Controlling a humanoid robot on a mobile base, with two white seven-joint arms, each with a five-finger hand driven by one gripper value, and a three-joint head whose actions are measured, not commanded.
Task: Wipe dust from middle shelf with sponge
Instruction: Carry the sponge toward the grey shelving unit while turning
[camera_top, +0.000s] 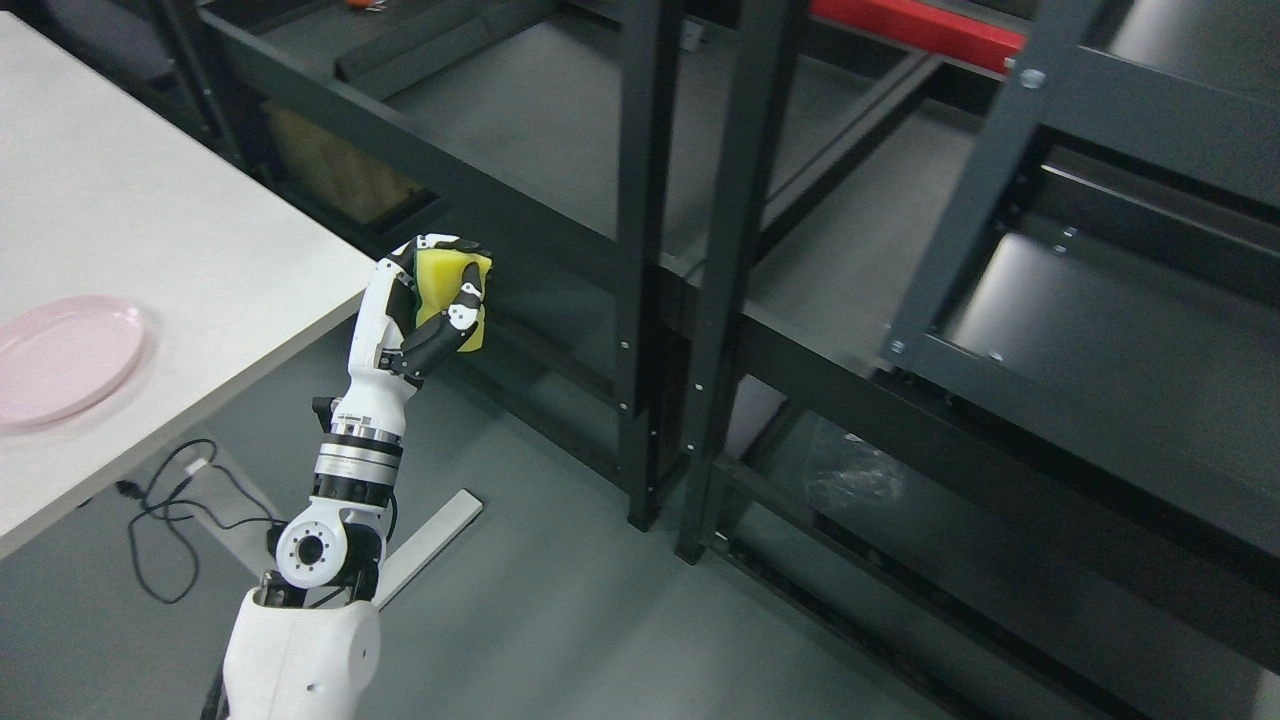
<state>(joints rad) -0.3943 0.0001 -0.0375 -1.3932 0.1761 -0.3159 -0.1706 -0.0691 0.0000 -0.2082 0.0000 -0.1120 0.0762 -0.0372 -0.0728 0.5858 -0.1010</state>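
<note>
1. Gripping the yellow sponge (452, 290), the left hand (425, 310) is wrapping its fingers (466, 298) around it.
2. The sponge is sitting in the palm, raised in front of the dark shelf rack (640, 260), off the shelf board (560, 120).
3. A pink plate (62, 355) is lying on the white table (170, 230) to the left.

You are looking at a white bench (150, 210) filling the left side, with a pink plate (62, 355) lying near its left edge. Below the bench a black cable (170, 520) is looping across the grey floor (540, 620), just beside a pale flat strip (430, 535). A red bar (915, 25) is showing at the top right
</note>
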